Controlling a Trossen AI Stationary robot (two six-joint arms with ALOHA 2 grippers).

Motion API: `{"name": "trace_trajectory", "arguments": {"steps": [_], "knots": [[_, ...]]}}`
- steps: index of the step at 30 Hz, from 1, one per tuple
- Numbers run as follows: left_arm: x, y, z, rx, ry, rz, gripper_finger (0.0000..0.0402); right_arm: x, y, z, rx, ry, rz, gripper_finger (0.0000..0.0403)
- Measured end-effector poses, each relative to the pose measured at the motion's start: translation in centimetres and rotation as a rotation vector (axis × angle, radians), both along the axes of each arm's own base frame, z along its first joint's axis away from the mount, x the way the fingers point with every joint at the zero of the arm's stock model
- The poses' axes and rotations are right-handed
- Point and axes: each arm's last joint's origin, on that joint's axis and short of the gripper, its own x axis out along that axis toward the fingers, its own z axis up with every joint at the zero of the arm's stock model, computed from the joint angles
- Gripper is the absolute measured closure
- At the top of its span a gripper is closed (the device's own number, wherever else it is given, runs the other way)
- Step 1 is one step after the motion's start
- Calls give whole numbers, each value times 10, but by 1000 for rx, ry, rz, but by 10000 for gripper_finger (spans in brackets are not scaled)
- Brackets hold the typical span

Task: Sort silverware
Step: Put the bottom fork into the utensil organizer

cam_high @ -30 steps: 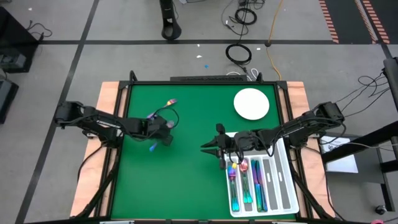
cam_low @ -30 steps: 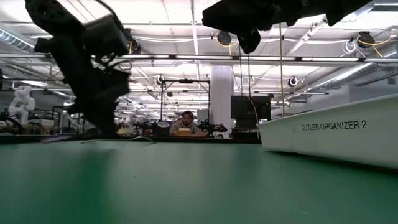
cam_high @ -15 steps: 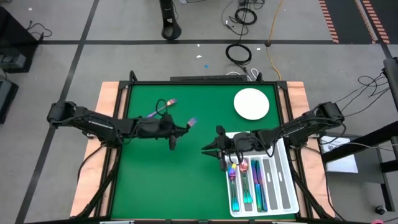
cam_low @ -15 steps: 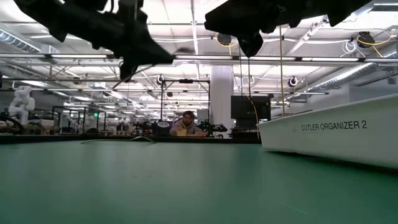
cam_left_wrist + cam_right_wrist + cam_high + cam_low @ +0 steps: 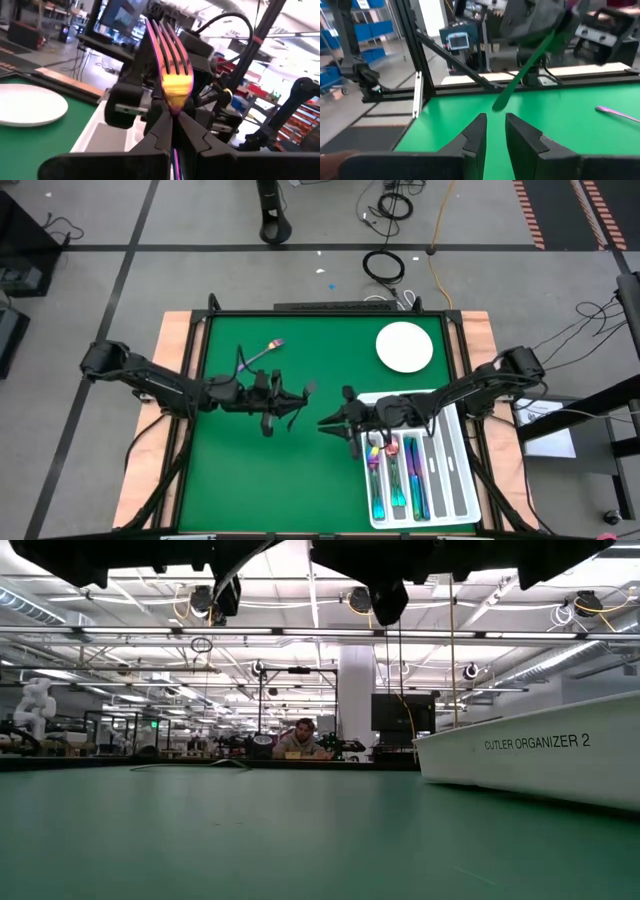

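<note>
Left gripper [image 5: 303,391] clamped on fork [image 5: 170,75], mid-table, tines up. Right gripper [image 5: 325,421] fingers slightly apart, empty, at tray's [image 5: 455,480] 10 o'clock corner.

An iridescent fork [image 5: 172,75] is sticking tines-up above mid-table; a second piece [image 5: 262,352] is lying near the far edge; others [image 5: 394,475] are resting in the tray

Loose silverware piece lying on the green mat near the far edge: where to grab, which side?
Mid-handle, straight down from above, jaws straddling its narrow width. The loose piece lies flat and diagonal on the green mat, nothing touching it, so a side approach likely can't get under it.
</note>
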Motion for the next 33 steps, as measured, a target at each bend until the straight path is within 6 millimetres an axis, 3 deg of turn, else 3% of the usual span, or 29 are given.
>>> {"name": "trace_trajectory", "arguments": {"steps": [8, 17, 22, 29, 33], "knots": [[10, -18, -12, 30, -58, -49, 392, 9, 3, -7, 17, -94, 28, 332], [17, -25, -22, 23, -89, -67, 392, 10, 1, -7, 88, -113, 16, 231], [32, -30, -21, 27, -88, -71, 392, 10, 1, -7, 84, -115, 16, 194], [52, -36, -16, 79, -109, -118, 392, 9, 4, -2, 53, -166, 26, 188], [54, -37, -17, 83, -107, -133, 392, 8, 9, 0, 19, -189, 41, 195]]}}
